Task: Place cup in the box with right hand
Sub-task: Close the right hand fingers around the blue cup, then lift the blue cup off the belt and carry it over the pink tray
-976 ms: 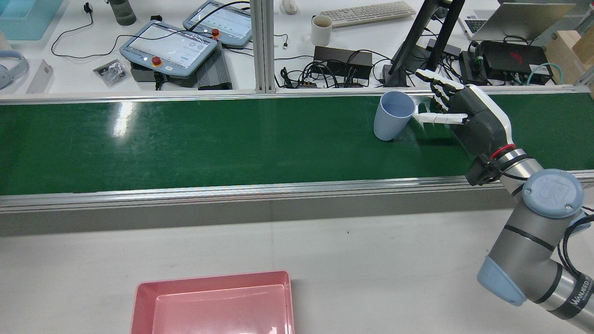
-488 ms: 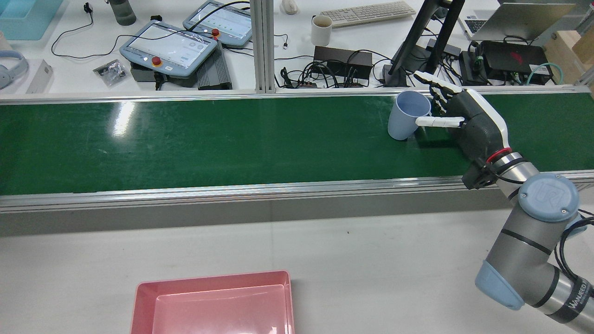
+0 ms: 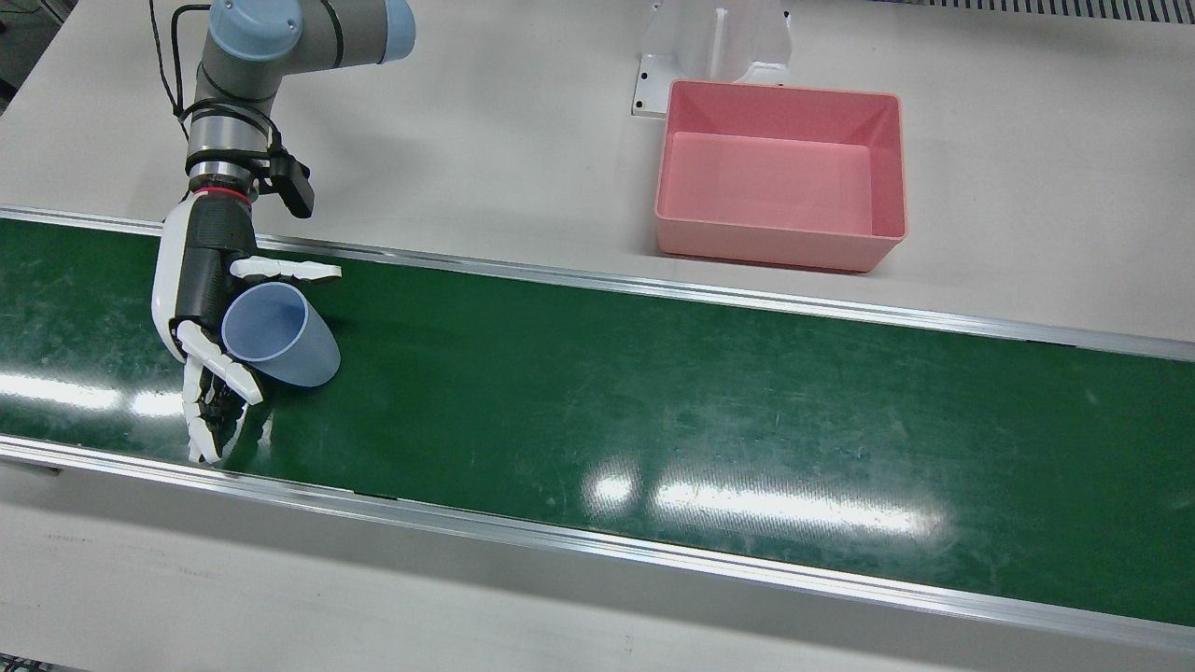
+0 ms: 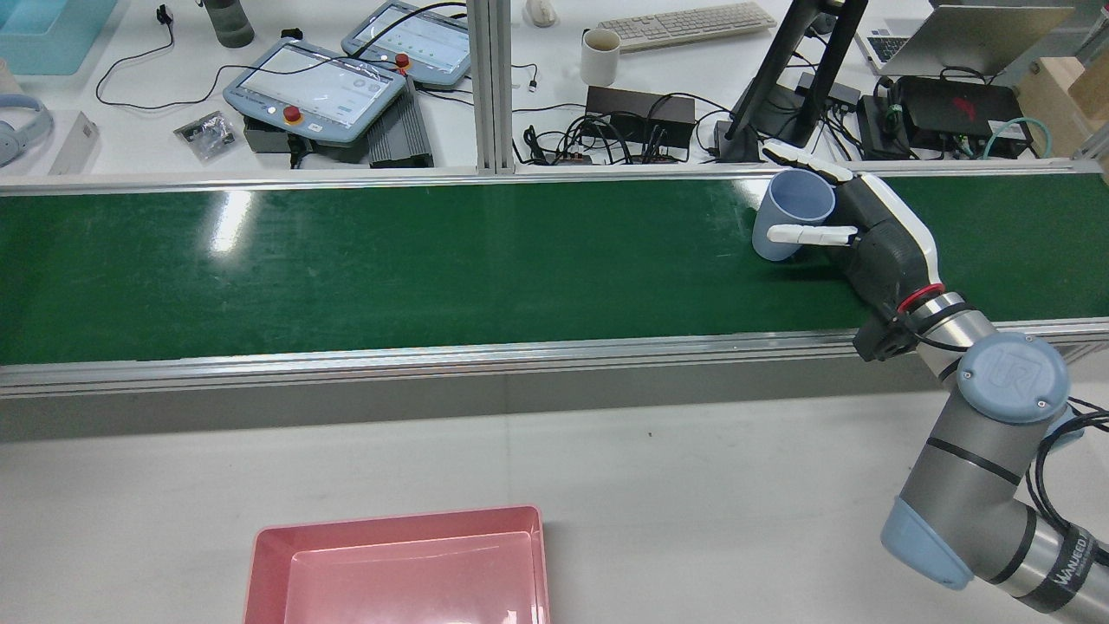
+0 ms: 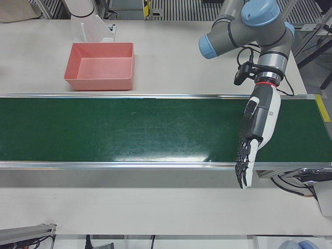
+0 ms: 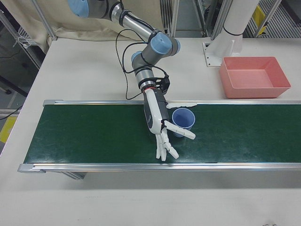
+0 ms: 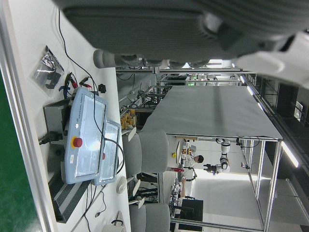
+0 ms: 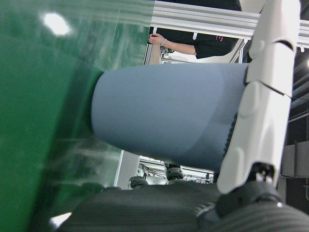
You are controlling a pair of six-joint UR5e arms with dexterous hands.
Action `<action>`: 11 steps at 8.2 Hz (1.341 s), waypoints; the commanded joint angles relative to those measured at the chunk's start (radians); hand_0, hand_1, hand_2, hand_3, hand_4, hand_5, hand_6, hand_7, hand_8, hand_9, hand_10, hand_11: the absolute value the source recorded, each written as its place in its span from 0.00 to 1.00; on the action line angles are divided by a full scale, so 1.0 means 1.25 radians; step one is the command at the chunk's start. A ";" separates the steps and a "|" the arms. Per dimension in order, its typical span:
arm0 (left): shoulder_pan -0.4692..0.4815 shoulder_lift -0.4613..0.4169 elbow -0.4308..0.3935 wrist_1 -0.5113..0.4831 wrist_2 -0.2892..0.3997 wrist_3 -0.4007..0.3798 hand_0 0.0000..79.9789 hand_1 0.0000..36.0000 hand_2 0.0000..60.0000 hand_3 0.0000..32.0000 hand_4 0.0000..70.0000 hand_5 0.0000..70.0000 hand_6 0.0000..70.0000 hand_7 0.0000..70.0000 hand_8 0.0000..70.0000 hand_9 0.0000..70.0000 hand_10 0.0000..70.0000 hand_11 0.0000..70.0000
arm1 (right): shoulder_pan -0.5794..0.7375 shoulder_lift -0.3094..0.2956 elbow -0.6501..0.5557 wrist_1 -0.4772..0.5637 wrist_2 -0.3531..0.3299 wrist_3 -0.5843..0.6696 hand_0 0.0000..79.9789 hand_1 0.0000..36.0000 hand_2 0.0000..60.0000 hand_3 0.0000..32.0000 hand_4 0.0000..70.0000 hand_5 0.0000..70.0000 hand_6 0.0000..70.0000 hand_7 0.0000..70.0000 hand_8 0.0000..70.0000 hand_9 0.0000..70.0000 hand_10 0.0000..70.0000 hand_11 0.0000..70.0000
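On belt [image 4: 433, 269]: cup [image 4: 793, 212] now inside right hand [image 4: 871, 238], fingers spread, not clamped. Needs closing. Box [image 4: 398, 563] well apart. Left hand [image 5: 257, 132] open, idle.

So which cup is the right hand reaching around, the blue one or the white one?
The blue cup standing on the green belt, between the right hand's fingers. The white mug sits untouched on the desk beyond the belt.
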 commanded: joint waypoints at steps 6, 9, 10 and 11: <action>0.000 0.000 0.000 0.000 0.000 0.000 0.00 0.00 0.00 0.00 0.00 0.00 0.00 0.00 0.00 0.00 0.00 0.00 | 0.004 0.008 0.100 -0.005 0.044 -0.005 0.57 0.80 1.00 0.00 0.69 0.29 0.68 1.00 1.00 1.00 0.74 1.00; 0.000 0.000 0.000 0.000 0.000 0.000 0.00 0.00 0.00 0.00 0.00 0.00 0.00 0.00 0.00 0.00 0.00 0.00 | 0.020 0.009 0.201 -0.010 0.050 -0.067 0.52 0.69 1.00 0.00 0.06 0.34 0.70 1.00 1.00 1.00 0.80 1.00; 0.000 0.000 0.000 0.000 0.000 0.000 0.00 0.00 0.00 0.00 0.00 0.00 0.00 0.00 0.00 0.00 0.00 0.00 | 0.019 0.015 0.246 -0.010 0.049 -0.121 0.53 0.68 1.00 0.00 0.07 0.34 0.70 1.00 1.00 1.00 0.79 1.00; 0.000 0.000 0.000 0.000 0.000 0.000 0.00 0.00 0.00 0.00 0.00 0.00 0.00 0.00 0.00 0.00 0.00 0.00 | -0.029 0.015 0.293 -0.011 0.050 -0.168 0.55 0.66 1.00 0.00 0.10 0.34 0.70 1.00 1.00 1.00 0.79 1.00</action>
